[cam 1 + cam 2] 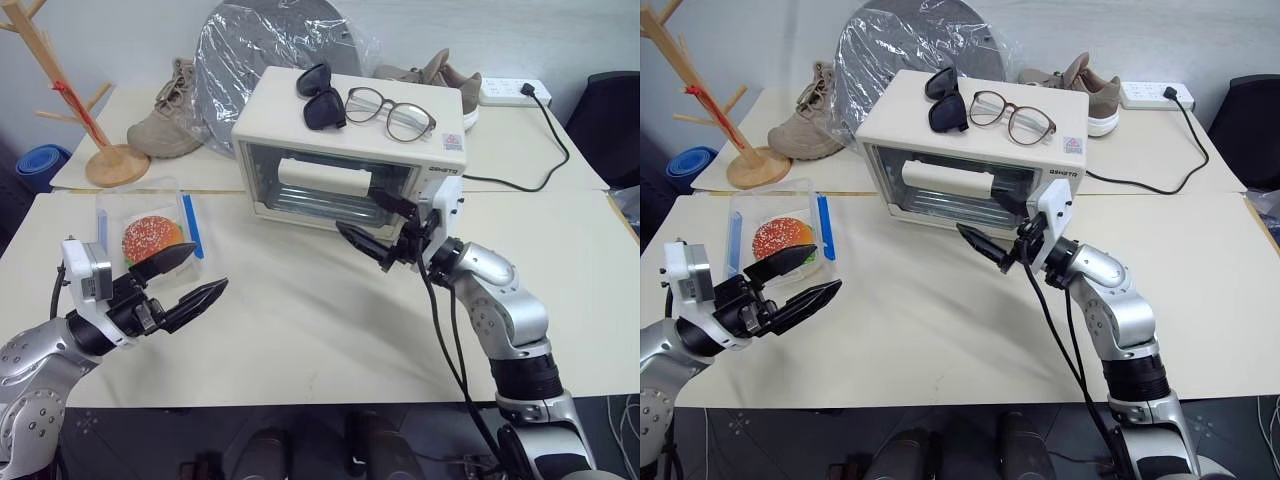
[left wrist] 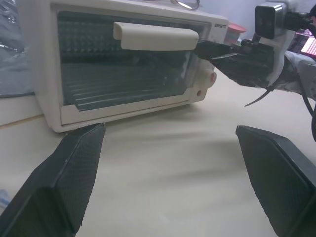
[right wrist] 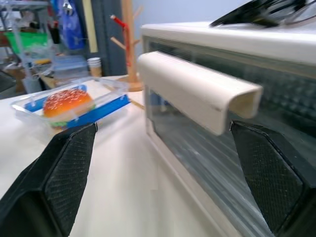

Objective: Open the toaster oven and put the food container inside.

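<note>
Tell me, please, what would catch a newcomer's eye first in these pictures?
Probably the toaster oven at the middle of the table, door shut, with sunglasses and glasses lying on top. The open right gripper hangs just before its handle. To the left, the food container with a burger sits behind the open left gripper.

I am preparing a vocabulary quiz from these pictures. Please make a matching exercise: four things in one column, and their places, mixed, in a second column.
1. black sunglasses
2. clear plastic food container holding a burger
3. wooden branch-shaped rack
4. open right gripper

A. table's far left
B. before the glass door of the cream-white toaster oven
C. on the oven's top
D. left of the oven, on the table

Pairs: 1-C, 2-D, 3-A, 4-B
</note>
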